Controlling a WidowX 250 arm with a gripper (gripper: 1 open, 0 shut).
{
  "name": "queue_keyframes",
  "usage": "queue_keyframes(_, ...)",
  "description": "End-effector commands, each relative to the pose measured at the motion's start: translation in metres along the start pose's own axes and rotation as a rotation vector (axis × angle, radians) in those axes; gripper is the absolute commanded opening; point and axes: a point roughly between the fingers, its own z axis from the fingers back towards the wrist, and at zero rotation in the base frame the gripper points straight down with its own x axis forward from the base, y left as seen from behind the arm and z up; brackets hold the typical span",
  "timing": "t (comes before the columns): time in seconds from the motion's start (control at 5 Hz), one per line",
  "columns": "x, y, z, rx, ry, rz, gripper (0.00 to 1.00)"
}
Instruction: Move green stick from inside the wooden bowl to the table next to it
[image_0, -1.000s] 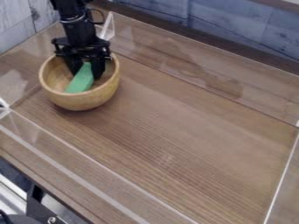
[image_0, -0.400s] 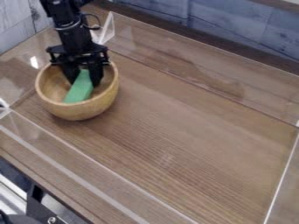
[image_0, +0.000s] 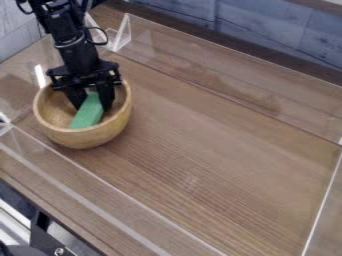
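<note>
The wooden bowl (image_0: 78, 135) stands at the left of the table (image_0: 214, 140). Inside it the green stick (image_0: 88, 111) leans with its upper end toward the far rim. My gripper (image_0: 90, 93) points straight down into the bowl from above, its black fingers (image_0: 106, 86) on either side of the stick's upper end and shut on it. The stick's lower end rests on the bowl's floor.
Low clear plastic walls edge the table: one along the back (image_0: 214, 48), one along the front (image_0: 134, 205) and one at the right (image_0: 321, 215). Brown tabletop lies to the right of the bowl. A blue-grey plank wall (image_0: 287, 25) stands behind.
The gripper has moved toward the front left of the picture, and the bowl and the green stick have slid along with it. The fingers stayed shut.
</note>
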Motion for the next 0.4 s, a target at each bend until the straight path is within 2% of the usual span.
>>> queue_keyframes(0.0, -0.0038, -0.014, -0.0003, 0.001, -0.014, -0.044, 0.0)
queue_keyframes(0.2, 0.0007, -0.0147, 0.0002, -0.003, -0.014, -0.033, 0.0)
